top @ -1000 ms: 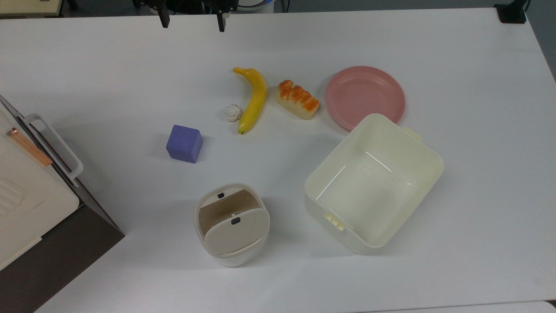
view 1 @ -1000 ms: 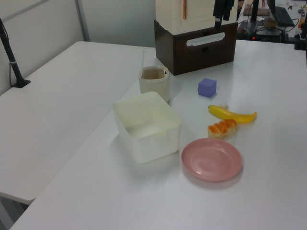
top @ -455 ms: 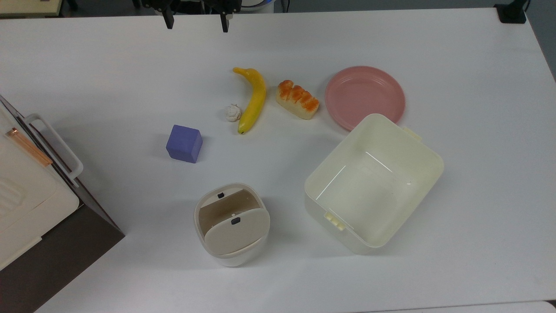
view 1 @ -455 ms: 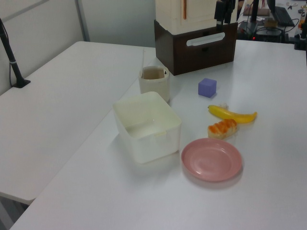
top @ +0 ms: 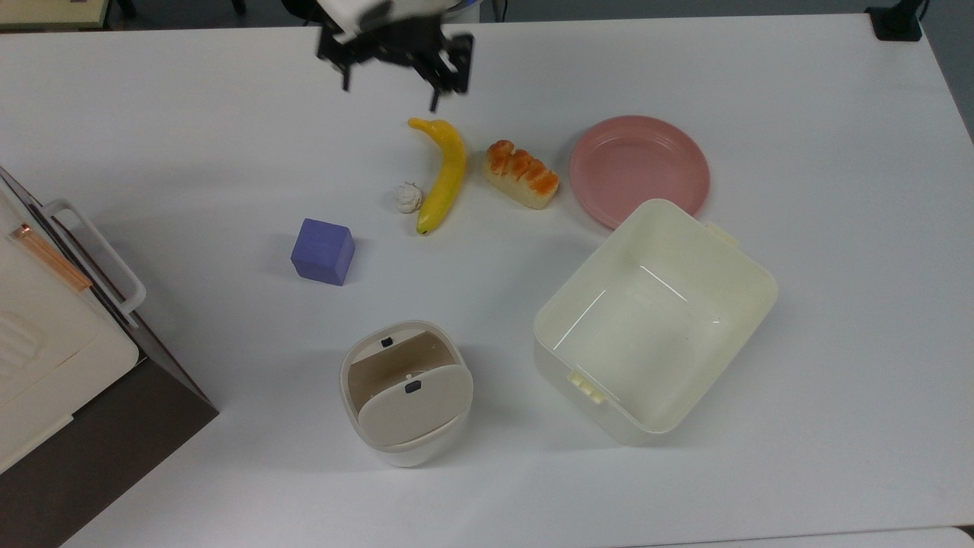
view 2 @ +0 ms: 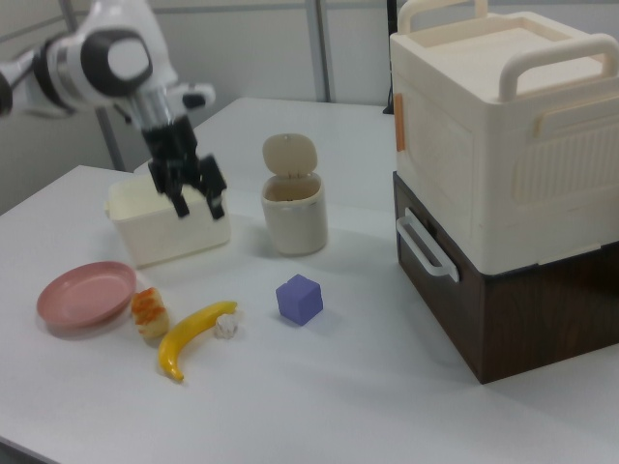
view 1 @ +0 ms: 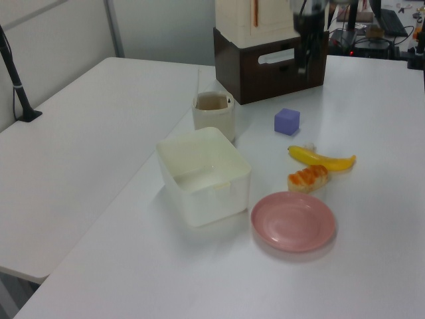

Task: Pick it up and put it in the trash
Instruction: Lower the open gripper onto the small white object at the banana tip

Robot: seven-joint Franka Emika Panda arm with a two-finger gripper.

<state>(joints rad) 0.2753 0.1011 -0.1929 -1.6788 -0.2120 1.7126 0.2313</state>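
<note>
The small off-white lumpy ball [top: 409,198] lies on the white table, touching the left side of a banana in the top view. It is also visible on the table [view 1: 309,146] [view 2: 225,329]. The trash bin [top: 403,449] is white and rounded, its beige flap lid tilted so the inside shows; it stands toward the bottom of the top view [view 1: 214,116] [view 2: 295,227]. My gripper [top: 392,90] hangs open and empty in the air above the banana's stem end, well short of the ball [view 2: 198,208].
A banana [top: 445,171], an orange-topped bread piece [top: 522,174] and a pink plate [top: 639,169] lie in a row. A large cream tub [top: 761,266] stands beside the plate. A purple cube [top: 323,251] sits left of the ball. A white-and-brown cabinet [top: 46,342] fills the top view's left edge.
The gripper came down from the top view's upper edge toward the banana's stem end and turned, its fingers staying open. Nothing on the table moved.
</note>
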